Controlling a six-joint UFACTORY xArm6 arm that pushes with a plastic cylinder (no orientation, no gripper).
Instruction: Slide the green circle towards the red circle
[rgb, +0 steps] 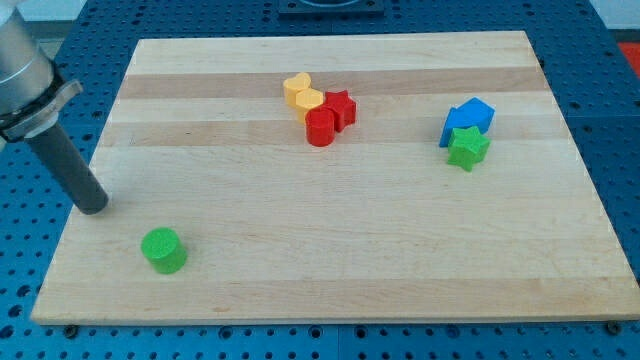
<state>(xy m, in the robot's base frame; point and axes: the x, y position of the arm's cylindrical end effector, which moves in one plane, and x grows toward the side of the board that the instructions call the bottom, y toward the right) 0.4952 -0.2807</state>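
Green circle (163, 249) stands upright near the board's (330, 250) bottom-left, round, no long axis. My tip (92, 205) sits just up-left, apart; no claw. Red circle (321, 127) far up-right.

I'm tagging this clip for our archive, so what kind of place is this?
Probably a robotics lab bench: a wooden board lies on a blue perforated table, small coloured blocks such as the green circle and red circle sit on it, and my tip rests at the board's left edge.

Pale, smooth striped wood board (330, 250); matt plastic-looking green circle (163, 249); dark matt rod (70, 170).
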